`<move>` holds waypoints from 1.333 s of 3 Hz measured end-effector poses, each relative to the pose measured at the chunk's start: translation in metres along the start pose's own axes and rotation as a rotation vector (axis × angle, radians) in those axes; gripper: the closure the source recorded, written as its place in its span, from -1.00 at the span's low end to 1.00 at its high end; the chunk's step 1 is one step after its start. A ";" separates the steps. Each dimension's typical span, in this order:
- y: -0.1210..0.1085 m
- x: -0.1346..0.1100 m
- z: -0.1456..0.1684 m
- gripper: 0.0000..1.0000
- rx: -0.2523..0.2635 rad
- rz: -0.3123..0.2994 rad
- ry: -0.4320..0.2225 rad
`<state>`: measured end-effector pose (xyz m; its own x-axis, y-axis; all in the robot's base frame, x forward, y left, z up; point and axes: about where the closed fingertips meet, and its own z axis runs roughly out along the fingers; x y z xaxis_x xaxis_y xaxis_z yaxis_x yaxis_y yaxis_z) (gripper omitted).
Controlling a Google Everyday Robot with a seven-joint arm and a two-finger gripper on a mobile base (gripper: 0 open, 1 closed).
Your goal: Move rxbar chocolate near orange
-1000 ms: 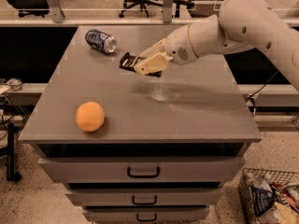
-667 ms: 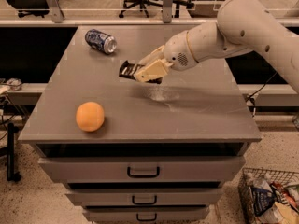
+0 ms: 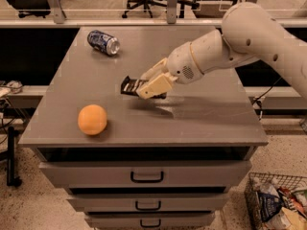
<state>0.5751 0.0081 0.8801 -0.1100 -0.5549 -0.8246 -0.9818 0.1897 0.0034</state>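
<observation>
The rxbar chocolate (image 3: 128, 86) is a flat dark bar with pale lettering. My gripper (image 3: 147, 86) is shut on its middle and holds it low over the middle of the grey cabinet top (image 3: 206, 123). The bar's left end sticks out toward the left. The orange (image 3: 92, 120) is round and plain, resting near the front left edge of the top, to the lower left of the bar and apart from it. My white arm (image 3: 240, 42) reaches in from the right.
A blue-and-silver drink can (image 3: 103, 42) lies on its side at the back left of the top. Drawers with dark handles (image 3: 147, 177) face front. A wire basket of packets (image 3: 278, 202) stands on the floor at the lower right. Office chairs stand behind.
My gripper has carried the rxbar chocolate down and toward the front left, closer to the orange. The orange and the can have not moved.
</observation>
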 end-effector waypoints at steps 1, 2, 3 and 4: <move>0.010 0.011 0.009 1.00 -0.036 0.007 0.011; 0.024 0.019 0.026 1.00 -0.088 0.017 0.013; 0.037 0.020 0.042 0.65 -0.133 0.030 0.016; 0.047 0.017 0.050 0.16 -0.161 0.037 0.020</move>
<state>0.5346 0.0481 0.8380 -0.1482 -0.5662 -0.8108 -0.9889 0.0786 0.1258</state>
